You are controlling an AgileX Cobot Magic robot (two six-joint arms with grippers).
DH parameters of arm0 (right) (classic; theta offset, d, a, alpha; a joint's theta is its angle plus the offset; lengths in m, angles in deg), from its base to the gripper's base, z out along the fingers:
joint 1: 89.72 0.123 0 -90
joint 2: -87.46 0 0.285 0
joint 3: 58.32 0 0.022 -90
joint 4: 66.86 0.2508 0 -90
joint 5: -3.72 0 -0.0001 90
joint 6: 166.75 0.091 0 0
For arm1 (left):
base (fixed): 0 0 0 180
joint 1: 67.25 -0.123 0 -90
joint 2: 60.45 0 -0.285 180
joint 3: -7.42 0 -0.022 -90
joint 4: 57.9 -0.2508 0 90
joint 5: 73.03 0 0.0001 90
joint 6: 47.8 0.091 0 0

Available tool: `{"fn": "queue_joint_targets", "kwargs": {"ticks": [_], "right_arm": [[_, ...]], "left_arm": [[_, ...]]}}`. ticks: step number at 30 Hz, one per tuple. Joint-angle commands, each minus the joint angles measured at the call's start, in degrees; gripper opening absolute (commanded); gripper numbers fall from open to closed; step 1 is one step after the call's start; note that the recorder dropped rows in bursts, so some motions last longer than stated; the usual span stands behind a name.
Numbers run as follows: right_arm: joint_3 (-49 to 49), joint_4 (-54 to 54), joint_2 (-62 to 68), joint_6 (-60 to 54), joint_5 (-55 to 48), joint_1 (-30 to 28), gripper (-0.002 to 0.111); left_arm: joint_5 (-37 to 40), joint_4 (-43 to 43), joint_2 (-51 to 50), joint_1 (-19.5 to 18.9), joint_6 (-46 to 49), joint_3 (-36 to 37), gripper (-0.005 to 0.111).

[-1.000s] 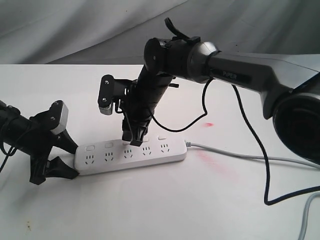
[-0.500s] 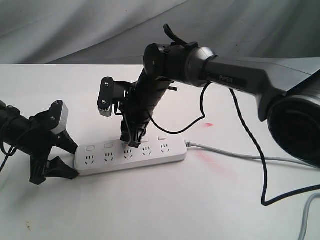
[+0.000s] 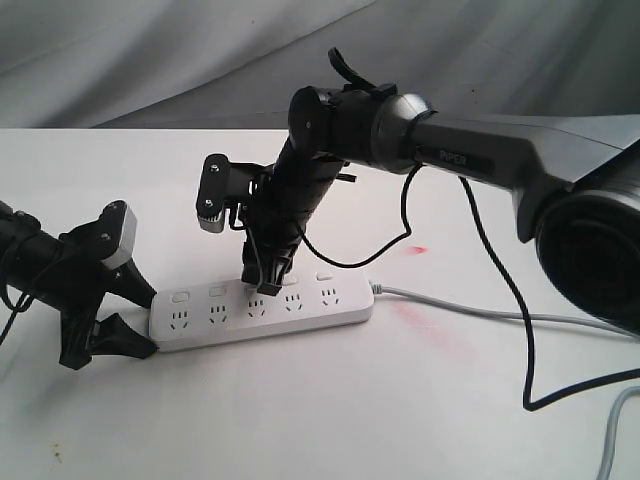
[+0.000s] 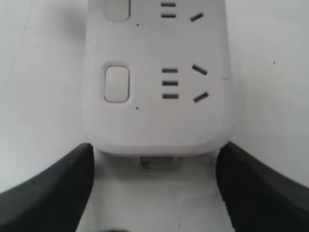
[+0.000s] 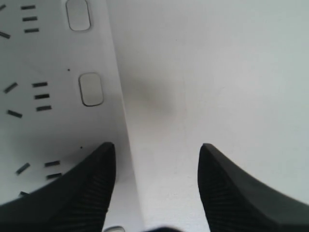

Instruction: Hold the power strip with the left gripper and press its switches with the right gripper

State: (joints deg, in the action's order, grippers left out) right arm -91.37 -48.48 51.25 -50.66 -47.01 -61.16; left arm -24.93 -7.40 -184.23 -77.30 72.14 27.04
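The white power strip (image 3: 262,312) lies flat on the white table, its grey cord (image 3: 470,309) leaving its right end. My left gripper (image 3: 150,324) is open. Its wide black fingertips (image 4: 82,159) rest at the two rounded corners of the strip's (image 4: 159,116) left end, not along its sides. My right gripper (image 3: 260,288) points down onto the strip's middle and hides the third switch. Two switches (image 3: 217,290) show to its left and two to its right. In the right wrist view the gripper (image 5: 157,147) is open. One finger (image 5: 91,183) is over the strip's edge, the other over bare table; a switch (image 5: 91,89) lies just ahead.
A looping black cable (image 3: 530,380) hangs from the right arm (image 3: 470,150) to the table at the right. A second grey cable (image 3: 612,440) runs at the lower right corner. Faint red marks (image 3: 418,248) stain the tabletop. Grey cloth (image 3: 150,60) backs the scene.
A second ago the right gripper stood slightly higher and further right; it has dipped onto the strip's middle and has held still for the last half second. The left gripper has not moved.
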Motion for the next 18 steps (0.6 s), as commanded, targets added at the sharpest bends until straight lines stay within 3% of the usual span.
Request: {"fn": "queue_joint_targets", "kwargs": {"ticks": [1, 18], "right_arm": [[0.22, 0.06, 0.35, -0.31, -1.29, 0.01, 0.049], [4.52, 0.06, 0.59, -3.56, 2.0, 0.01, 0.049]], "left_arm": [[0.24, 0.41, -0.13, 0.33, 0.03, -0.07, 0.067], [0.24, 0.41, -0.13, 0.33, 0.03, -0.07, 0.067]]}}
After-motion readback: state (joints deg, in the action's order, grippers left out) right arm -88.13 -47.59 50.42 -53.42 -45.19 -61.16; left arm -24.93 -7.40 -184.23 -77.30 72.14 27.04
